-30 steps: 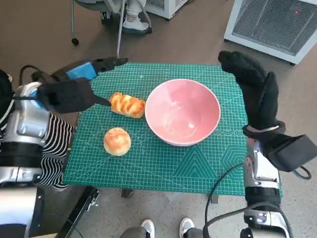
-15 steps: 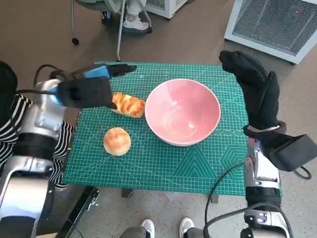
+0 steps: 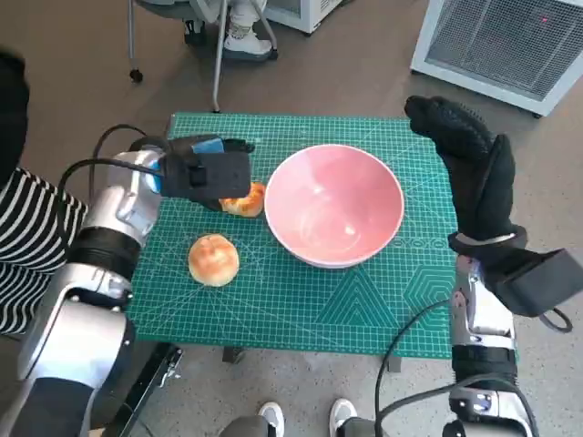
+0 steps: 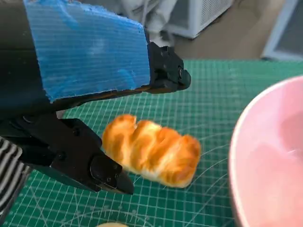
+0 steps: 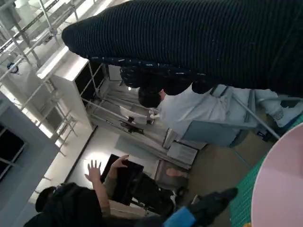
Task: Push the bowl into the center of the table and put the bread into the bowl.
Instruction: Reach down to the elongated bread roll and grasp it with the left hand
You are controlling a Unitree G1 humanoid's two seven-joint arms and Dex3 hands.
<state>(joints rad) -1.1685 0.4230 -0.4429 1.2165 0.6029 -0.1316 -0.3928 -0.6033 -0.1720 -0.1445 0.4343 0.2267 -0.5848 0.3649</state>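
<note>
A green cutting mat (image 3: pixel 301 309) with a pale grid covers the top of the bench. A round bun (image 3: pixel 214 259) lies on the mat near its left edge, closer to the front corner than to the back. Beyond the back right corner a white unit with a grey grille (image 3: pixel 496 41) stands on the brown floor (image 3: pixel 73 55). Behind the back edge are thin metal chair legs (image 3: pixel 219 55) and a white shoe (image 3: pixel 244 35). A striped sleeve (image 3: pixel 32 246) shows left of the bench, and two white shoe tips (image 3: pixel 305 417) below its front edge. The right wrist view shows a person with a raised hand (image 5: pixel 93 171) and another in pale clothes (image 5: pixel 199 106).
</note>
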